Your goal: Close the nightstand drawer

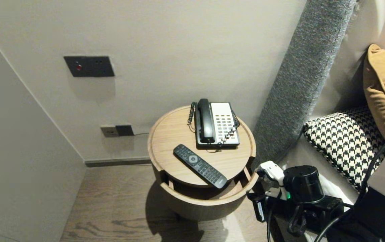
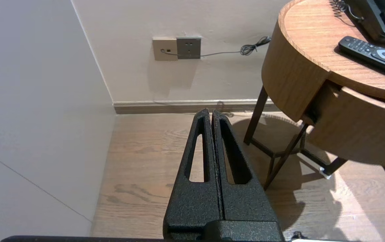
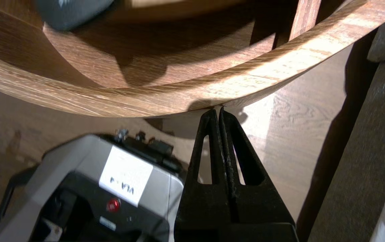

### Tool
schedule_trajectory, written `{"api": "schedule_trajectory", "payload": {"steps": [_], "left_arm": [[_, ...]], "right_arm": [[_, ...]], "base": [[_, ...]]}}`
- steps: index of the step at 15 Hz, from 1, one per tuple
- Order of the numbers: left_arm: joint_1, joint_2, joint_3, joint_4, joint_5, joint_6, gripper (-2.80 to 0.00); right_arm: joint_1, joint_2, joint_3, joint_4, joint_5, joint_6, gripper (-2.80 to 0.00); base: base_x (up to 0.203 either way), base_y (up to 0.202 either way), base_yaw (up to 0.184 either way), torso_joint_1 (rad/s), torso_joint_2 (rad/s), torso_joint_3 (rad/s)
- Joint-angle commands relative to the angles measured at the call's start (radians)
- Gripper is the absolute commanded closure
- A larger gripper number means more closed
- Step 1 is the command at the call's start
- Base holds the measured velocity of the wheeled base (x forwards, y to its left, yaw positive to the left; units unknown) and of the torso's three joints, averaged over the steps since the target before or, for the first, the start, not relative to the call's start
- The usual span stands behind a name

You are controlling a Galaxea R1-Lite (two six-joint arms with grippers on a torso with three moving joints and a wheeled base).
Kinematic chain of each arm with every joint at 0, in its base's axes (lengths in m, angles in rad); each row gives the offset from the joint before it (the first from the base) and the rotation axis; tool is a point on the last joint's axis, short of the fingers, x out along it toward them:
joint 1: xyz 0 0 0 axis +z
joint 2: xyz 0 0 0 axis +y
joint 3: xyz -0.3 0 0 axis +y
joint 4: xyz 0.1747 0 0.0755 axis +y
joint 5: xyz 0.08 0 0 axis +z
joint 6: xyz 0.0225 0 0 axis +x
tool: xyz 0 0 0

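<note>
At drawer rim, right claw together; left claw together, parked; label reads "VLA".

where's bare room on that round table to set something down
Widest bare patch: the left of the table top, bordered by its rim, the telephone and the remote control. A smaller patch lies between remote, telephone and right rim. Back right is crowded. Right gripper, shut, is by the drawer front.

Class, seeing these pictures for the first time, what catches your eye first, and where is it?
A black-and-white telephone stands at the back of the round wooden table, with a remote control lying aslant before it. The shut right pincer points at the curved front of the table's open drawer; the left pincer, shut, hangs above the floor.
</note>
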Motion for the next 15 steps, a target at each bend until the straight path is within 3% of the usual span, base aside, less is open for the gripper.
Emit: {"api": "schedule_trajectory", "payload": {"steps": [1,15], "left_arm": [[0.000,0.000,0.000,-0.001,0.000,-0.001,0.00],[0.000,0.000,0.000,-0.001,0.000,-0.001,0.00]], "right_arm": [[0.003,0.016,-0.020,-0.004,-0.004,0.011,0.00],[0.013,0.045,-0.113,-0.007,-0.073,0.047,0.00]], "base": [[0.000,0.000,0.000,0.000,0.00,0.000],[0.000,0.000,0.000,0.000,0.00,0.000]]}}
